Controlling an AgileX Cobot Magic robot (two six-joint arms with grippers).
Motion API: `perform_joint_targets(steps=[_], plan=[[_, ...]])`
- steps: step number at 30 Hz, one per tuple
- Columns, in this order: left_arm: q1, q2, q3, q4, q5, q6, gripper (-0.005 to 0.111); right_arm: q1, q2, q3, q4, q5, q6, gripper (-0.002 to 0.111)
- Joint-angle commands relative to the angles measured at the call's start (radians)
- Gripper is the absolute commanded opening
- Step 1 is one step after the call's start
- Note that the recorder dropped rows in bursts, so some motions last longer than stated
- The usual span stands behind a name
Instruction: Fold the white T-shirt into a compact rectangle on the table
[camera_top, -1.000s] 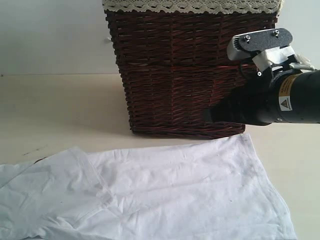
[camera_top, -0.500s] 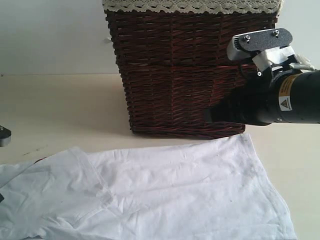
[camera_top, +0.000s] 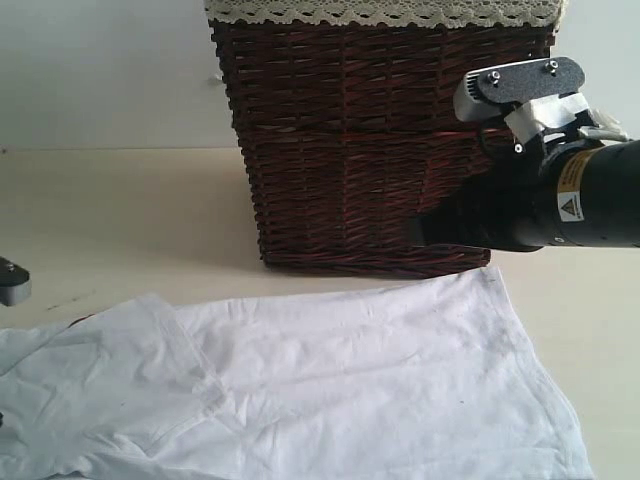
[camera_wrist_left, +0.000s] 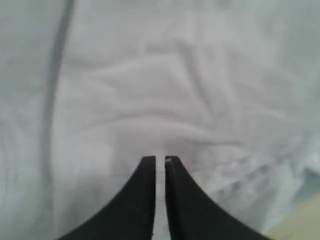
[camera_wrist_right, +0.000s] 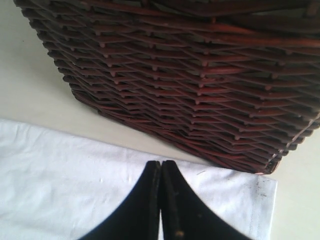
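Note:
The white T-shirt (camera_top: 330, 390) lies spread flat on the table (camera_top: 120, 220), with one sleeve (camera_top: 110, 370) at the left and the hem toward the right. In the left wrist view my left gripper (camera_wrist_left: 160, 159) is close above the shirt (camera_wrist_left: 165, 85). Its jaws are nearly together and empty, and wrinkles show in the cloth below. My right gripper (camera_wrist_right: 161, 162) is shut and empty, hovering above the shirt's hem corner (camera_wrist_right: 240, 195) next to the basket. The exterior view shows it as a dark tip (camera_top: 414, 229) in front of the basket.
A dark brown wicker basket (camera_top: 370, 140) with white lace trim (camera_top: 380, 12) stands at the back, just beyond the shirt's far edge. A grey part of the left arm (camera_top: 12, 285) pokes in at the left edge. Bare table shows to the left of the basket.
My left gripper's jaws have nearly closed above the shirt. A grey part of the left arm has come into the exterior view at the left edge. The right arm has not moved.

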Motion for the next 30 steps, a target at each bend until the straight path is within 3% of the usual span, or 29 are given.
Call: perform_joint_targets(steps=[1, 2, 4, 9, 13, 17, 24, 27, 30], plan=[[-0.106, -0.090, 0.002, -0.243, 0.089, 0.293, 0.041, -0.005, -0.009, 0.004, 0.004, -0.013, -0.008, 0.000], [-0.149, -0.110, 0.002, -0.258, 0.103, 0.291, 0.049, -0.005, -0.009, 0.004, 0.004, -0.013, -0.008, 0.000], [-0.238, -0.140, 0.002, -0.229, 0.143, 0.263, 0.052, -0.005, -0.009, 0.004, 0.004, -0.013, -0.008, 0.000], [-0.512, -0.186, 0.002, -0.091, 0.242, -0.040, 0.041, -0.005, -0.009, 0.004, 0.004, -0.013, -0.006, 0.000], [-0.691, -0.158, 0.018, 0.017, 0.186, -0.351, 0.044, -0.005, -0.009, 0.004, 0.004, -0.011, -0.006, 0.000], [-0.754, -0.090, 0.052, 0.087, 0.094, -0.507, 0.053, -0.005, -0.009, 0.004, 0.004, -0.002, -0.006, 0.000], [-0.756, 0.056, 0.087, 0.226, -0.057, -0.653, 0.053, -0.005, -0.009, 0.004, 0.004, 0.002, -0.006, 0.000], [-0.756, 0.095, 0.087, 0.327, -0.093, -0.787, 0.049, -0.005, -0.009, 0.004, 0.004, 0.002, -0.006, 0.000], [-0.756, 0.119, 0.087, 0.327, -0.074, -0.811, 0.033, -0.005, -0.009, 0.004, 0.004, 0.002, -0.006, 0.000]])
